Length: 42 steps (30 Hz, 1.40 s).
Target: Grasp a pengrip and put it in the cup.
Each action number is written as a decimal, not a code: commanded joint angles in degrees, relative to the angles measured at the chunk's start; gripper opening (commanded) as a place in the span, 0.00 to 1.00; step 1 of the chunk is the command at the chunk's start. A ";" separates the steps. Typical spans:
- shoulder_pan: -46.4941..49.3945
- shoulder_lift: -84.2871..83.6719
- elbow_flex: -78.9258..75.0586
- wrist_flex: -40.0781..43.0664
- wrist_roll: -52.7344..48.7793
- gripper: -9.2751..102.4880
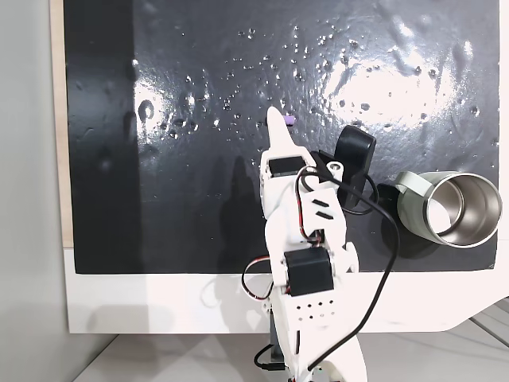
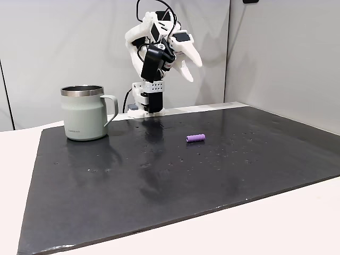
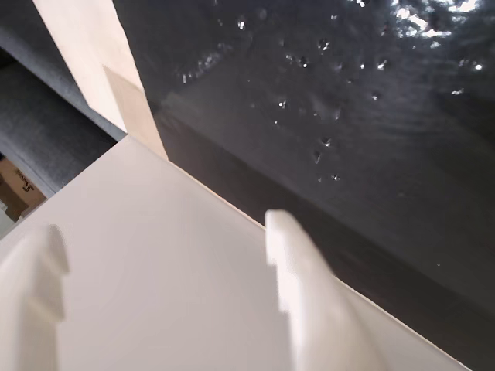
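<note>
The pengrip point(image 2: 195, 138), a short purple tube, lies on its side on the black mat point(image 2: 159, 180) that covers the desk point(image 2: 276, 223), out in the open and touching nothing else; in a fixed view from above it peeks out just beside the white fingertip of the tool point(image 1: 289, 121). The tool point(image 2: 187, 65) hangs raised in the air above the mat, well clear of the pengrip, with its two white fingers point(image 3: 302, 294) spread apart and nothing between them, as the wrist view also shows. The cup point(image 2: 84, 113), a pale green mug with a shiny steel inside, stands upright on the mat, well apart from the pengrip, its handle turned toward the arm's base point(image 2: 147, 98). The mat's surface is glossy and dimpled with small bumps.
</note>
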<state>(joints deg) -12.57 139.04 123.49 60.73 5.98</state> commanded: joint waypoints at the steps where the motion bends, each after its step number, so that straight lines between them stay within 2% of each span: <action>1: 0.53 -4.92 -8.09 2.90 2.29 0.33; 19: 3.60 -37.97 -30.15 15.29 10.02 0.32; 30: 2.99 -48.87 -35.24 15.38 10.11 0.32; 42: 2.46 -59.41 -36.04 10.55 5.54 0.32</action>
<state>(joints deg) -9.58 80.42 91.41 72.60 12.92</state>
